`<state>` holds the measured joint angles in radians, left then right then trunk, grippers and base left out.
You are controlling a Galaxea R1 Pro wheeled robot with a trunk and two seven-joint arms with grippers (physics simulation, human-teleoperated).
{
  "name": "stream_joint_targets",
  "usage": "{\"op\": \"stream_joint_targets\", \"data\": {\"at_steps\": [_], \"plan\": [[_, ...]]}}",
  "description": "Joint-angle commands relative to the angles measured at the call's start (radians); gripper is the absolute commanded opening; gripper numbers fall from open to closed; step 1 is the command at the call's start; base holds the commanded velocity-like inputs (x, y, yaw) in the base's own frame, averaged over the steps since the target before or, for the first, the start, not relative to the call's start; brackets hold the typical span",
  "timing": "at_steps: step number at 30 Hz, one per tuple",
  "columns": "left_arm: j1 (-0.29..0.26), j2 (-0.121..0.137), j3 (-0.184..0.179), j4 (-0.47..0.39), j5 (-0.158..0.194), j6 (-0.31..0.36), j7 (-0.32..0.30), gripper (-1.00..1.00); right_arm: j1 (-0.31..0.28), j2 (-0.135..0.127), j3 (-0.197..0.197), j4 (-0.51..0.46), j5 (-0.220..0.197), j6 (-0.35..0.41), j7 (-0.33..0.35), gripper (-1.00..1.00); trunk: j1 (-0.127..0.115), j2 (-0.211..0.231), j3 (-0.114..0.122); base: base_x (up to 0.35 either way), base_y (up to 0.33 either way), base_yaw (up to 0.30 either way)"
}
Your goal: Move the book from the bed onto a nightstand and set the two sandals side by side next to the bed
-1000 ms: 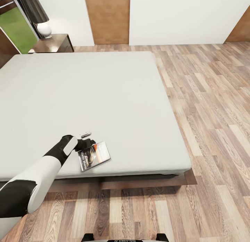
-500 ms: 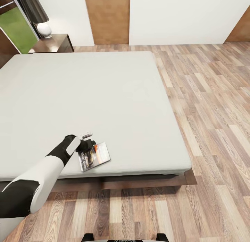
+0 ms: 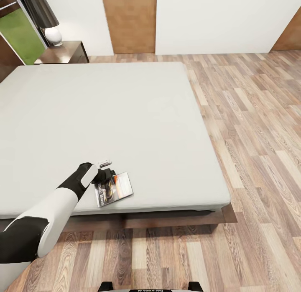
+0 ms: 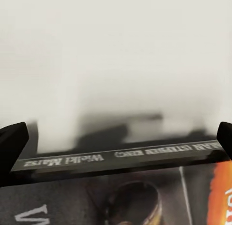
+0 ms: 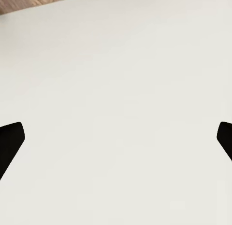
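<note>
Bed point(image 3: 104, 116) first: its grey mattress carries the book point(image 3: 113, 188) flat near the foot edge, within the robot's reach from the floor. A nightstand point(image 3: 62, 52) stands well apart by the far corner, a lamp point(image 3: 45, 16) on top. The left hand point(image 3: 104, 175) sits low at the book's spine side, fingers point(image 4: 12, 143) spread wide either side of the spine, not clamped, apparently lining up a grip. The right hand point(image 5: 116, 138) hangs apart over a plain pale surface, holding nothing.
</note>
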<state>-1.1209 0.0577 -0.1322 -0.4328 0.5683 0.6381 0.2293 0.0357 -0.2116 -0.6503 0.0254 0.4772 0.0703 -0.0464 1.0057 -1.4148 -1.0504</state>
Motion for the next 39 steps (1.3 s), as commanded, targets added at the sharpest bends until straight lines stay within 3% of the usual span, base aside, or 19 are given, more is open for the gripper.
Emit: {"op": "stream_joint_targets", "data": {"at_steps": [1,39], "plan": [[0.000,0.001,-0.006,0.010,0.021,0.005,0.011,1.00,0.000,0.000,-0.008,0.001,0.011,0.002,-0.003,1.00,0.000,0.000,0.000,0.000,0.000,0.000],[0.001,-0.002,-0.003,0.009,0.021,-0.035,0.013,1.00,0.000,0.000,-0.008,-0.001,0.011,0.001,-0.003,1.00,0.000,0.000,0.000,-0.008,0.000,0.000]]}}
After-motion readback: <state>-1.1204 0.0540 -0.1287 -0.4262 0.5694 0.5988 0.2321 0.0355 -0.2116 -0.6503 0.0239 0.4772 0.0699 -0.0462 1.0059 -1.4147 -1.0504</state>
